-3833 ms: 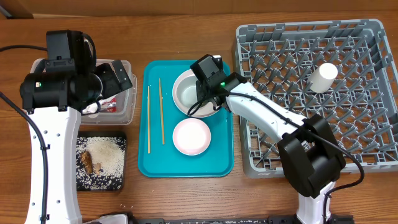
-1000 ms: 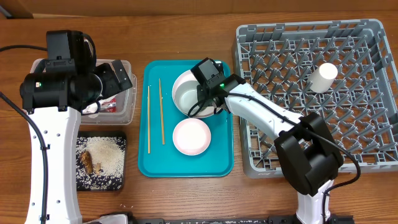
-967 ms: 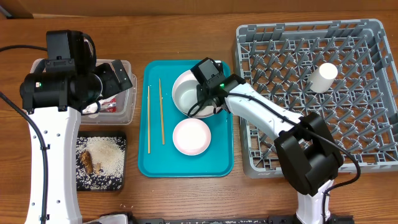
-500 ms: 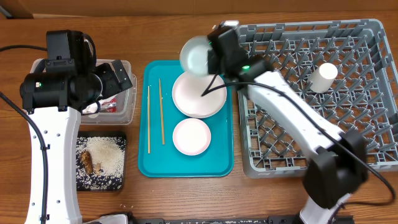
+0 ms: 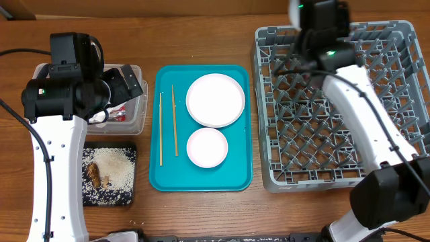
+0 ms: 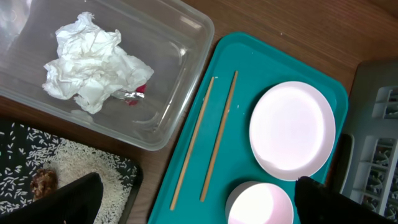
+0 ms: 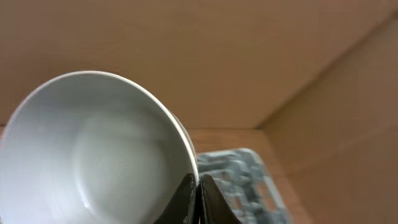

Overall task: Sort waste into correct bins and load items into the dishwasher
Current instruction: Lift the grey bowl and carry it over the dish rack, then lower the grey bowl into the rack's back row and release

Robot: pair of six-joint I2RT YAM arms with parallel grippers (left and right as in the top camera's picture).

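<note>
Clamped onto the rim of a white bowl [image 7: 93, 155], the right gripper [image 7: 198, 186] is held up beyond the far right corner of the teal tray [image 5: 168, 176], above the far edge of the grey dish rack [image 5: 295, 134] that is set just right of that tray. The bowl is tipped on its side, its hollow turned to the wrist camera.

The left gripper [image 5: 127, 86] is spread wide with nothing in it and is hung just left of the teal tray, over the clear tub [image 6: 180, 68]. A crumpled white napkin [image 6: 93, 62] and a red wrapper [image 6: 138, 93] are seen in that tub, touching.

A black tray [image 5: 127, 191], set left of the teal tray's near corner, is strewn with rice [image 5: 114, 165] and a brown scrap [image 5: 94, 173].

On the teal tray itself a white plate [image 5: 215, 100] is laid at the far right, a second bowl [image 5: 207, 147] just nearer, and two chopsticks [image 5: 168, 128] along the left side, side by side but apart. All is carried on the wooden counter [image 5: 201, 215].
</note>
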